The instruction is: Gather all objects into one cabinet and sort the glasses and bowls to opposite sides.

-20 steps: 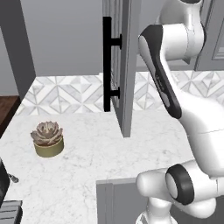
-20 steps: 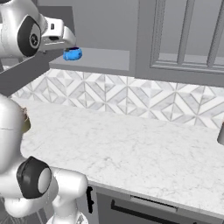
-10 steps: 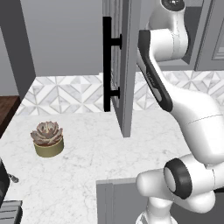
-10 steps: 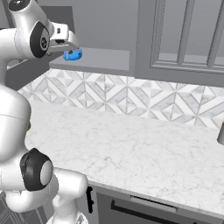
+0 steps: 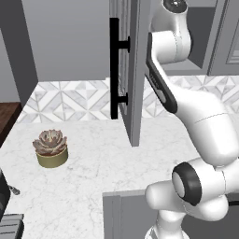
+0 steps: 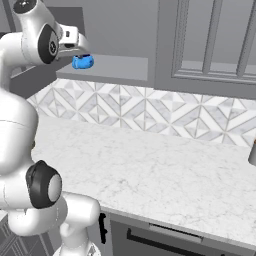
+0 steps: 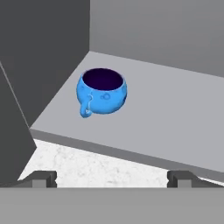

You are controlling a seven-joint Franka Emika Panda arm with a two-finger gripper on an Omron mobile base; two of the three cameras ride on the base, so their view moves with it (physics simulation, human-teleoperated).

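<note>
Hand view: blue bowl (image 7: 101,92) stands upright at upper left on the grey shelf (image 7: 175,113). The claw (image 7: 112,178) at bottom centre is spread wide, empty, well apart from it.

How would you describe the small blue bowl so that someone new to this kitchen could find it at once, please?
Look above the marble counter and its patterned tile wall to the open grey cabinet at upper left. On its shelf, near the left wall, sits the blue bowl, upright, dark inside, with a small handle. The open gripper hangs just in front of it, not touching.
</note>
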